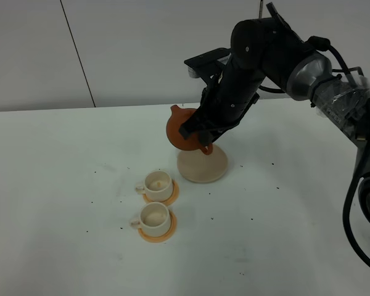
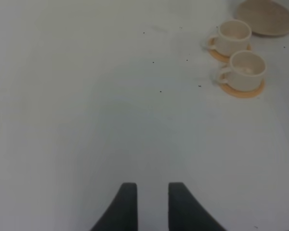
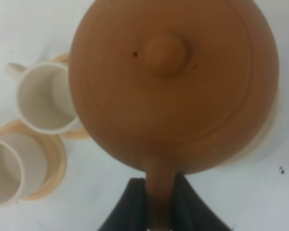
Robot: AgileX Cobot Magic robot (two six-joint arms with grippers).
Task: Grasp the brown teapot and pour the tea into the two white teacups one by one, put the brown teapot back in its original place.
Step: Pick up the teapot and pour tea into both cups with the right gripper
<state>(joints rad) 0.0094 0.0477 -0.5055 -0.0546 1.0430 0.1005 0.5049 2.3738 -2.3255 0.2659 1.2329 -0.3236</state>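
Matt reddish-brown clay teapot, smooth cream-white teacups, matt cream trivet, matt orange coasters, smooth white worktop, matt black right tool.

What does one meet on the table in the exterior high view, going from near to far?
Nearer white teacup on its orange coaster → farther white teacup → cream trivet. The brown teapot, held in the air by the right gripper, is left out: it overlaps the trivet.
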